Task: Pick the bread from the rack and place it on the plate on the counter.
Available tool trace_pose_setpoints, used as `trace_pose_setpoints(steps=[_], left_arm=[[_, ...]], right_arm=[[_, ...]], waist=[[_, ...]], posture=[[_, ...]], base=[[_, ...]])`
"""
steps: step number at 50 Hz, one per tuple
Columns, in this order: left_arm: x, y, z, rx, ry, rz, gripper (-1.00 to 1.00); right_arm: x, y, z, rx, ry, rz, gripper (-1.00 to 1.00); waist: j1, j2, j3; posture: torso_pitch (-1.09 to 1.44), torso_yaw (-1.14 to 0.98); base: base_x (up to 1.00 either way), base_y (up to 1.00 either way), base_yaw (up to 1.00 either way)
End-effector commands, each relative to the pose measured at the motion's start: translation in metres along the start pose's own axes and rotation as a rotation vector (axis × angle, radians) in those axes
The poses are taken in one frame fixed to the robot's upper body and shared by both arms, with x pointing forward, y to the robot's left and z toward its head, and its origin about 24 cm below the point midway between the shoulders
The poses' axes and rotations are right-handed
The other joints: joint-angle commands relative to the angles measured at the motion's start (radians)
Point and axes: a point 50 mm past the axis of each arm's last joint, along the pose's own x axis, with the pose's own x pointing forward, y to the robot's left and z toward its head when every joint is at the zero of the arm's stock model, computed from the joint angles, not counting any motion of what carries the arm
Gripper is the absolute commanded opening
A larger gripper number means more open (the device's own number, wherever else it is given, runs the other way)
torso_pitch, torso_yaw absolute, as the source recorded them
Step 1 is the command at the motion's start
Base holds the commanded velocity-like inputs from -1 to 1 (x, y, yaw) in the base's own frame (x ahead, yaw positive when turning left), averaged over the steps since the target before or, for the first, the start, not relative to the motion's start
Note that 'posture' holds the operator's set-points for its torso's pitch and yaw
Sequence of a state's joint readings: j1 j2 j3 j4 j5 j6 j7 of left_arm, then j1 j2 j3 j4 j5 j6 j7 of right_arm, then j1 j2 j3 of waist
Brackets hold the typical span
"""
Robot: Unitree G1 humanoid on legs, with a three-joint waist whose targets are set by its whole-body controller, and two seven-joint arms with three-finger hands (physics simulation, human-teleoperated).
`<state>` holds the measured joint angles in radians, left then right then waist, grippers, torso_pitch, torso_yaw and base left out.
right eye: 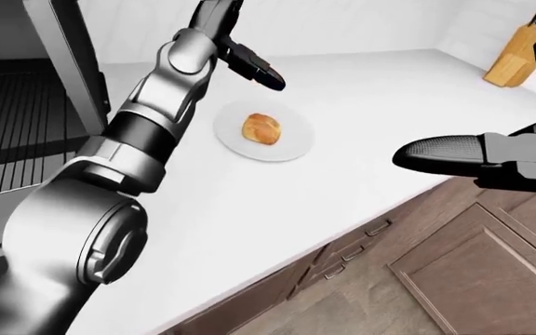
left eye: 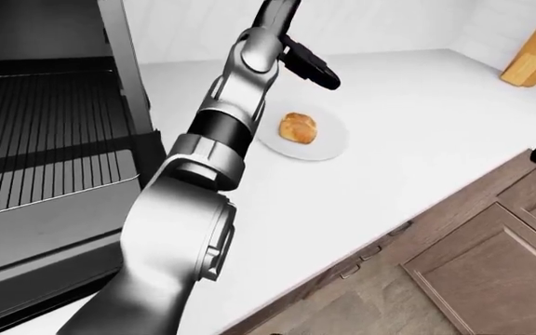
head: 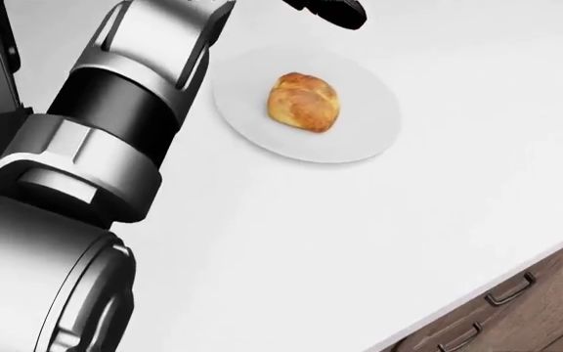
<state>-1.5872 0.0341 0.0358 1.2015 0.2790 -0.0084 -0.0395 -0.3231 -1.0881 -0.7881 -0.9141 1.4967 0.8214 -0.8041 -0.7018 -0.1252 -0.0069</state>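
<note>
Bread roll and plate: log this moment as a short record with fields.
bread roll: lying on the plate, no fingers touching it
plate: white, on the white counter
left hand: raised above the plate, clear of the roll, holding nothing
right hand: out at the right-eye view's right edge, over the counter's edge, holding nothing
rack: dark, at the left, no bread visible on it
knife block: top right of the counter
</note>
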Motion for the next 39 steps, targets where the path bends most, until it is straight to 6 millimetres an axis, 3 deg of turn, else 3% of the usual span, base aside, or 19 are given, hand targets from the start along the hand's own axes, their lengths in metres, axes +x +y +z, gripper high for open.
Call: trace_pose_setpoints(steps=[1,8,15,33,39], left_arm=[[0.002,0.011,0.035,0.014,-0.121,0.039,1.0],[-0.003,0.02,0.054,0.028,-0.156,0.063,1.0],[-0.019,0.035,0.073,0.047,-0.166,0.11,1.0],[-0.076,0.047,0.077,0.091,-0.148,0.181,1.0],[-0.099,0.048,0.076,0.11,-0.13,0.185,1.0]], right_arm=[[0.001,-0.004,0.008,0.003,-0.048,-0.029,1.0],[0.002,-0.002,0.006,0.005,-0.047,-0.028,1.0],[0.003,0.0,0.004,0.008,-0.046,-0.024,1.0],[0.002,0.001,0.005,0.018,-0.047,-0.022,1.0],[0.002,0.005,-0.003,0.025,-0.036,-0.02,1.0]], waist=[[-0.001,0.001,-0.025],[-0.004,0.005,-0.024],[-0.011,0.014,-0.017],[-0.015,0.04,-0.014],[-0.017,0.053,-0.016]], posture=[[0.0,-0.74],[0.0,-0.74],[0.0,-0.74],[0.0,-0.74],[0.0,-0.74]], base=[[0.0,0.0,0.0],[0.0,0.0,0.0],[0.0,0.0,0.0],[0.0,0.0,0.0],[0.0,0.0,0.0]])
